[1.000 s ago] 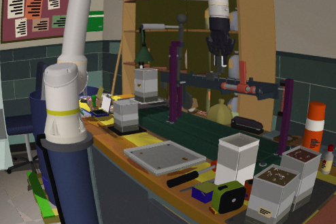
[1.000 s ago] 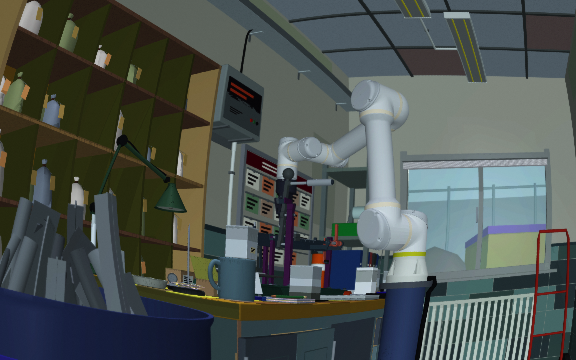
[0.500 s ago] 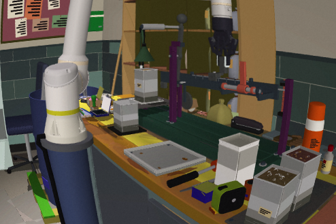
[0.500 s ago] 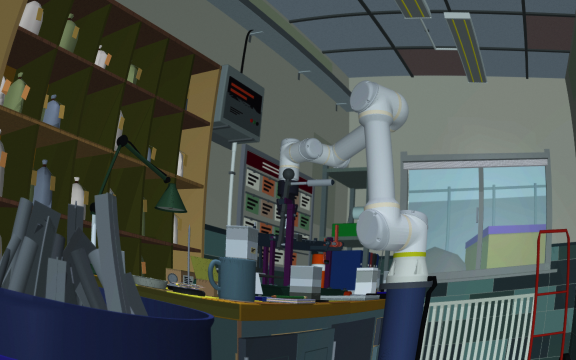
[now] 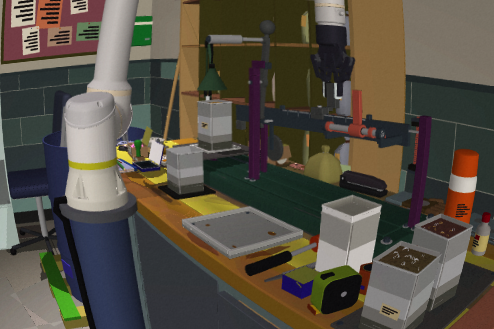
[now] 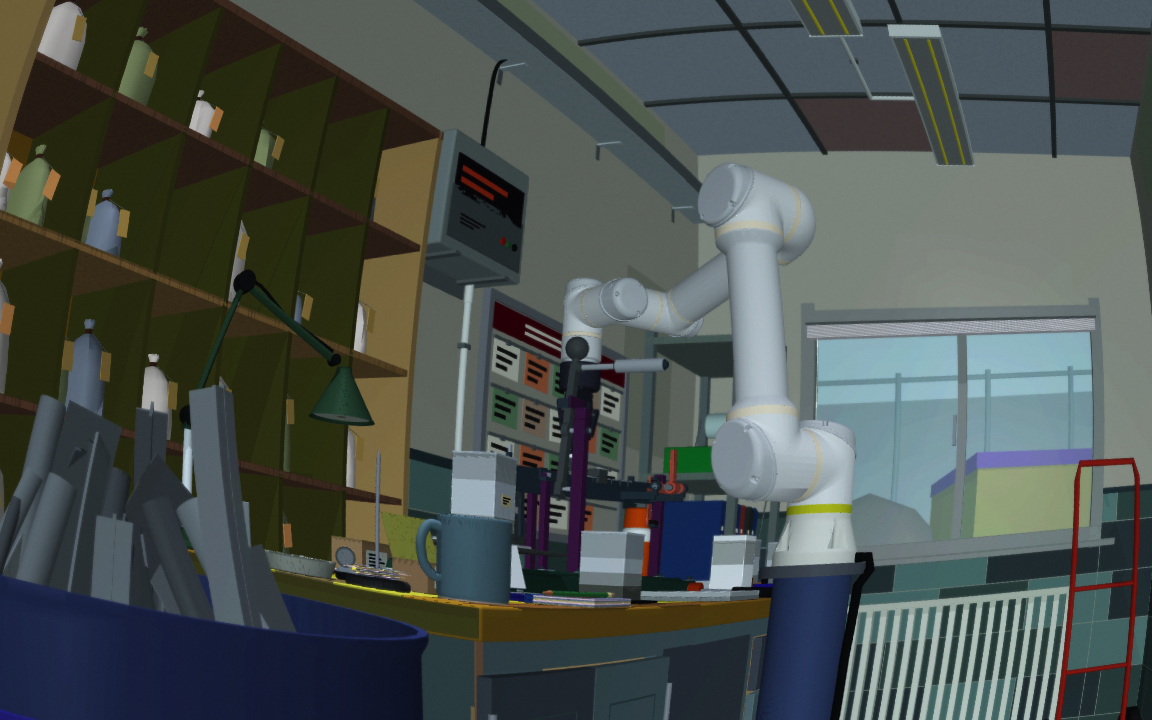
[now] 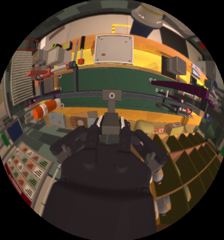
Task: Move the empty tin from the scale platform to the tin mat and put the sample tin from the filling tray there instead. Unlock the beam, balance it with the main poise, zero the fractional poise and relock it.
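Observation:
My gripper (image 5: 332, 93) points down over the dark scale beam (image 5: 310, 115), between the purple pivot post (image 5: 257, 119) and the orange fractional poise (image 5: 356, 130). The grey main poise handle (image 7: 111, 122) is clamped between my closed fingers, with its block (image 7: 111, 95) sitting on the beam below. The labelled sample tin (image 5: 214, 124) stands on the scale platform at the beam's left end. The empty tin (image 5: 184, 169) stands on the dark tin mat nearer the bench's front edge. The filling tray (image 5: 242, 229) lies bare.
The shelving unit (image 5: 280, 59) rises right behind the beam, and a green lamp (image 5: 212, 79) hangs over the platform. Filled tins (image 5: 403, 279), a white tin (image 5: 348, 239), a tape measure (image 5: 336, 289) and an orange canister (image 5: 461, 185) crowd the bench's right end.

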Available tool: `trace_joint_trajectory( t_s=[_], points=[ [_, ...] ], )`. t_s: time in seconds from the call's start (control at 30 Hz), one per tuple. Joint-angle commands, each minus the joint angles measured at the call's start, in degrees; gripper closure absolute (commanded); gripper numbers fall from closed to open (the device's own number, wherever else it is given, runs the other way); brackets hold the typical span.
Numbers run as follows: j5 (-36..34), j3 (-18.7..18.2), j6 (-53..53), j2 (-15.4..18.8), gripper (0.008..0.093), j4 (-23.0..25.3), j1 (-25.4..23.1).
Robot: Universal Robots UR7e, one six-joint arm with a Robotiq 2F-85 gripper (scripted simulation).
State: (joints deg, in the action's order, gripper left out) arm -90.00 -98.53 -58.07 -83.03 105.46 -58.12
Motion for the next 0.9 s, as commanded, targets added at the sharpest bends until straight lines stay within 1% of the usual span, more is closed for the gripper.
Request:
trace_joint_trajectory(
  t_s=[0.0, 0.87],
  points=[
    [0.00, 0.10, 0.07, 0.00, 0.0934, 0.03, 0.11],
    [0.00, 1.50, 2.40, 1.14, 0.0934, -0.23, 2.45]
  ],
)
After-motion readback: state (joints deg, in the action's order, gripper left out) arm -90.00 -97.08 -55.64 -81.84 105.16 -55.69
